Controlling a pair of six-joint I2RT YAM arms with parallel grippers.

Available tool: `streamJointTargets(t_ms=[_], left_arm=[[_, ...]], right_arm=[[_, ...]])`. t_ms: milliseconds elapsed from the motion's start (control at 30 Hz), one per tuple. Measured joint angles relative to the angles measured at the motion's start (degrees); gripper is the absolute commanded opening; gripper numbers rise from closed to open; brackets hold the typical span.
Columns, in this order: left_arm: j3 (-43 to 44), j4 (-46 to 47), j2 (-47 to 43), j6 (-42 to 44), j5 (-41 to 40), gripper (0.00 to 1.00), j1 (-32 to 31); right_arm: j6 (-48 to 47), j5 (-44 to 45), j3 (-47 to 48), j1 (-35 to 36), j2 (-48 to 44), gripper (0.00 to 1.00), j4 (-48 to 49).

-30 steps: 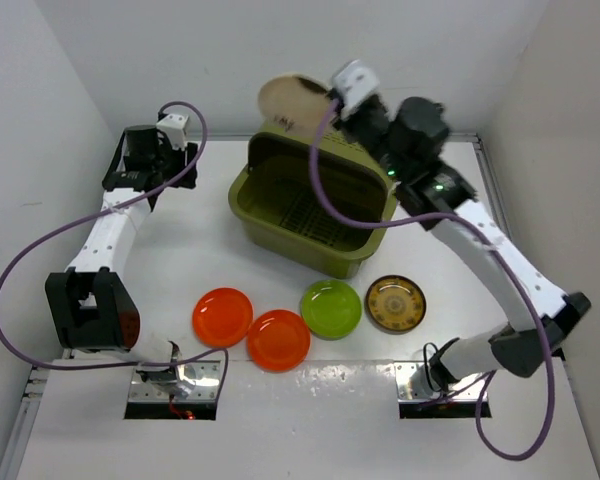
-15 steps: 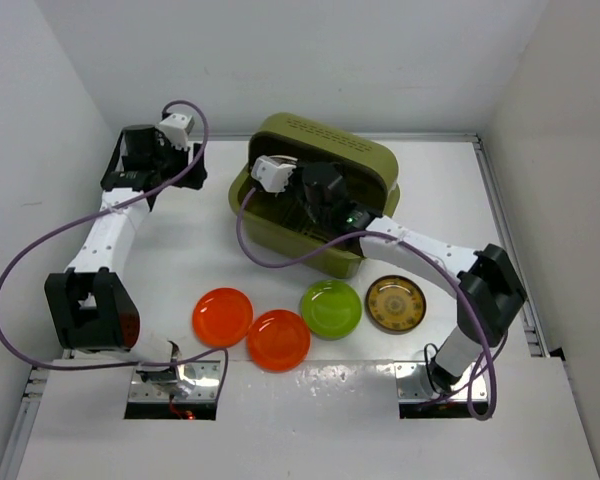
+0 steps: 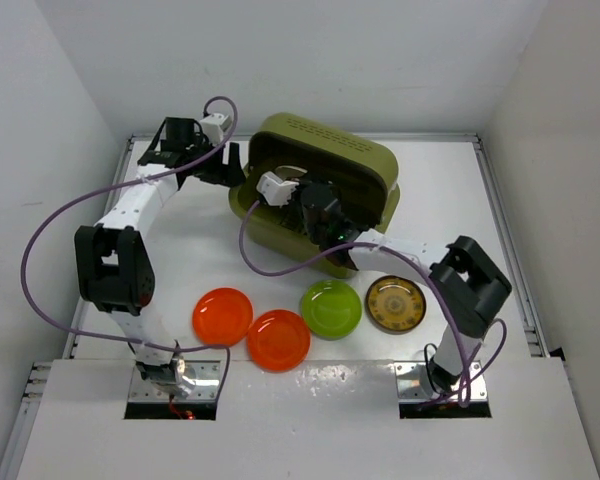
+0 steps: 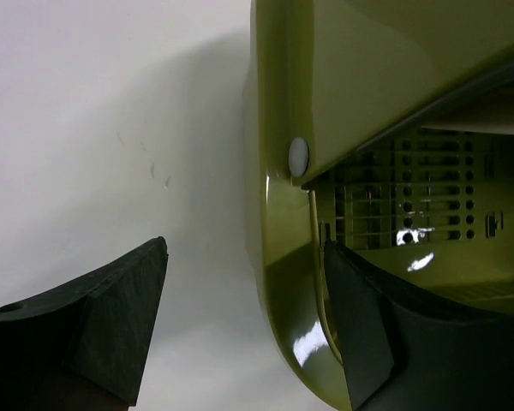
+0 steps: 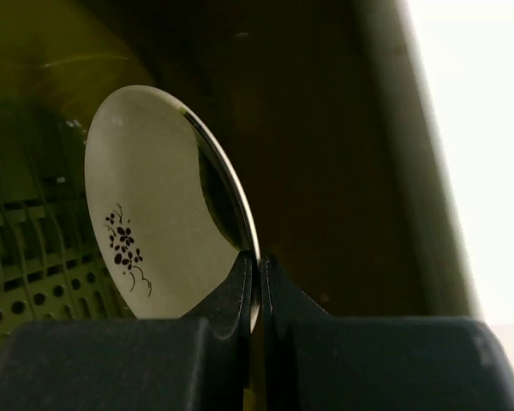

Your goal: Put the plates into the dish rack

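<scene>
**Carefully now: one plate going in, four waiting out front**

Farthest left, the left claw (image 4: 244,248) stands wide and holds nothing. It sits astride the left corner of the dish rack (image 3: 360,165), one finger over the bench (image 3: 190,260) and the other over the rack's inside. I cannot tell whether either finger touches the wall. If that claw shuts or swings from here, it would likely shove the rack and disturb whatever is being set down inside.

Inside the rack, the right claw (image 5: 257,265) is clamped on the rim of a pale plate (image 5: 146,214) with a small dark flower sprig. The plate is held on edge in front of the back wall, above the slotted floor. Its lower edge is hidden, so I cannot say whether it rests on anything. A thin pinch at the rim lets a plate pivot or slip, and released too soon it would probably fall flat.

The right arm's cable (image 3: 270,262) loops across the rack's front wall and might drag on it as the arm pulls out.

In front of the rack, flat on the bench in a close row, lie an orange-red plate (image 3: 222,316), its orange-red twin (image 3: 278,340), a green plate (image 3: 331,308) and a brown plate (image 3: 395,303), none yet loaded.
</scene>
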Motion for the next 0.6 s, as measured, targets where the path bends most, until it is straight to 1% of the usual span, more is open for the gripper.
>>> streamJointTargets(t_ms=[167, 367, 600], left_arm=[[0.0, -1.14, 0.11, 0.42, -0.24, 0.78, -0.46], [-3.13, -2.23, -1.88, 2.38, -2.82, 0.78, -1.64], [-3.82, -2.93, -3.41, 3.87, -3.96, 0.78, -1.84]], right_arm=[[1.2, -0.2, -0.15, -1.05, 3.52, 0.0, 1.7], [7.52, -0.48, 0.04, -2.84, 5.01, 0.0, 0.59], [11.28, 0.26, 4.85, -4.59, 12.0, 0.0, 0.0]])
